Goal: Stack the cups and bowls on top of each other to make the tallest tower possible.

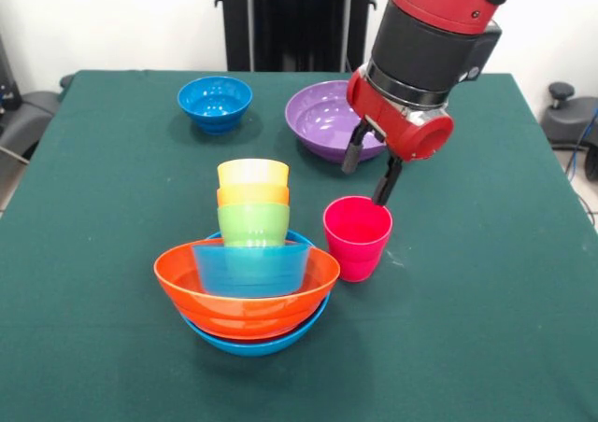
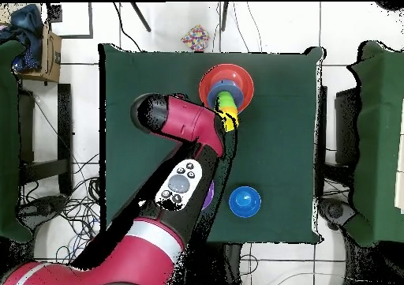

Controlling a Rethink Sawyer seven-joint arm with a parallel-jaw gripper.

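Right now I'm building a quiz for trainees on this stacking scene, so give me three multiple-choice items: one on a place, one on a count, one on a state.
1. Where does the glossy magenta-pink plastic cup stand?
A. On the green table beside the tower
B. Inside the purple bowl
C. On top of the tower

2. How many cups sit nested on the tower of coloured plastic bowls and cups?
A. One
B. Three
C. Five

3. How do the jaws of the red and black gripper stand?
A. Shut on the cup
B. Shut on a bowl
C. Open, holding nothing

A: it stands alone on the cloth. B: green, orange, yellow. C: the front view shows parted fingers above the cup's rim.
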